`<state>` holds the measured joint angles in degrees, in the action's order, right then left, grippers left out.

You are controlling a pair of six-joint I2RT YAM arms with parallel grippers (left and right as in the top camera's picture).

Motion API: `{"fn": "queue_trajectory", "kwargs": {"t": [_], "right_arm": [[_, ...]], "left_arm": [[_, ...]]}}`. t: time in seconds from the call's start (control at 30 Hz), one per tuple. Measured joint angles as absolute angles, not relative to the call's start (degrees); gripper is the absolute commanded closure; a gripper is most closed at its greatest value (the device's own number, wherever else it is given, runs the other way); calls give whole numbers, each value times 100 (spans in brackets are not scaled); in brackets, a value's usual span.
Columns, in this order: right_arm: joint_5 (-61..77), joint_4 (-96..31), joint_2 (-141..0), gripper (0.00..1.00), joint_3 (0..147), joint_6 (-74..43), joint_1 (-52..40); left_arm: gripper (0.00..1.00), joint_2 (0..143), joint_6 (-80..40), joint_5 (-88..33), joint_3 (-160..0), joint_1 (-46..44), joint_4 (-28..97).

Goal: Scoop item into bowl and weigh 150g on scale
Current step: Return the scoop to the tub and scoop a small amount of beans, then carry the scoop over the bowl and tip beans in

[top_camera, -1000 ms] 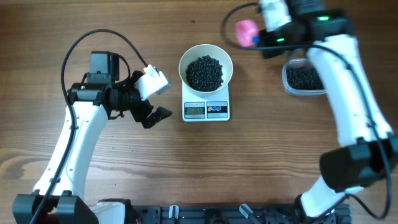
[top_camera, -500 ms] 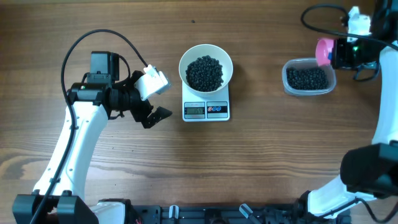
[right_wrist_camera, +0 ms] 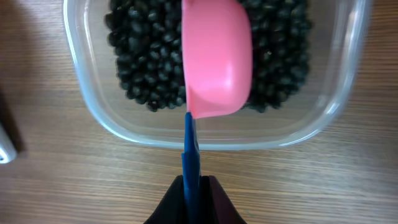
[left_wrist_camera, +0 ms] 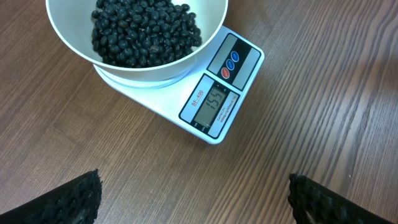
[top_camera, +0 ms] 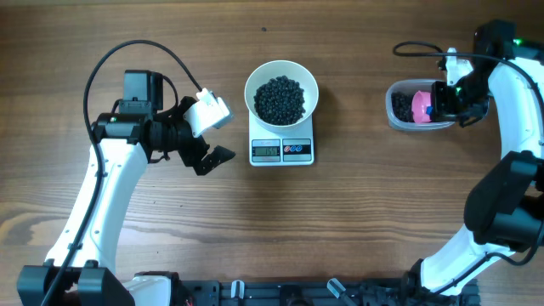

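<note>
The wooden surface (top_camera: 357,221) carries it all. Midway along, toward its back edge, sits the white scale (top_camera: 293,151) (display lit), with the white bowl (top_camera: 252,85) on top holding a heap of black beans (top_camera: 280,98). The left fingers (top_camera: 219,155) hang spread and empty to its left. Near the right edge a clear tub (top_camera: 393,115) holds more beans. The right fingers (right_wrist_camera: 214,202) clench the blue handle of a pink scoop (right_wrist_camera: 217,56) over them.
</note>
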<state>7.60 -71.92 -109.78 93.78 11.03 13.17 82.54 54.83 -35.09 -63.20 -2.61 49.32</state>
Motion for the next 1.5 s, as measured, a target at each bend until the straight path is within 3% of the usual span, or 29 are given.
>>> {"fn": "queue_trajectory", "kwargs": {"t": [0.27,0.47,0.93,1.27,1.5], "right_arm": [[1566,-7325,-11000,96,9308,1221,1358],[2182,-7430,-11006,96,9308,1284,1938],[2281,-7382,-11006,96,9310,1269,2276],[-1372,-6766,-9498,96,9456,556,-143],[-1785,-6761,-9557,96,9378,513,-209]], "left_arm": [[0,8254,5481,-3509,-6320,-261,4932],[0,8254,5483,-3509,-6320,-261,4932],[0,8254,5483,-3509,-6320,-261,4932],[0,8254,5481,-3511,-6320,-261,4932],[0,8254,5481,-3509,-6320,-261,4932]]}}
